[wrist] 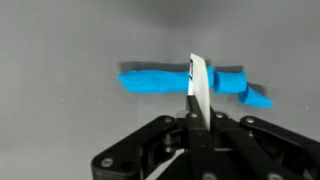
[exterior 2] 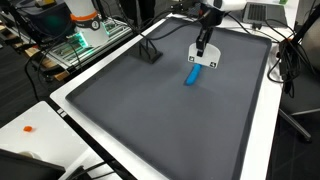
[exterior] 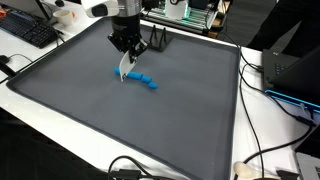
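Claw (wrist: 200, 122) closed tight on white blade (wrist: 198, 85), blue strip (wrist: 155, 80) crosswise right below blade.

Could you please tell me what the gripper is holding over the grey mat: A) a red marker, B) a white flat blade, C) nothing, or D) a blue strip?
B: in the wrist view the gripper is clamped on a white flat blade that crosses the blue strip.
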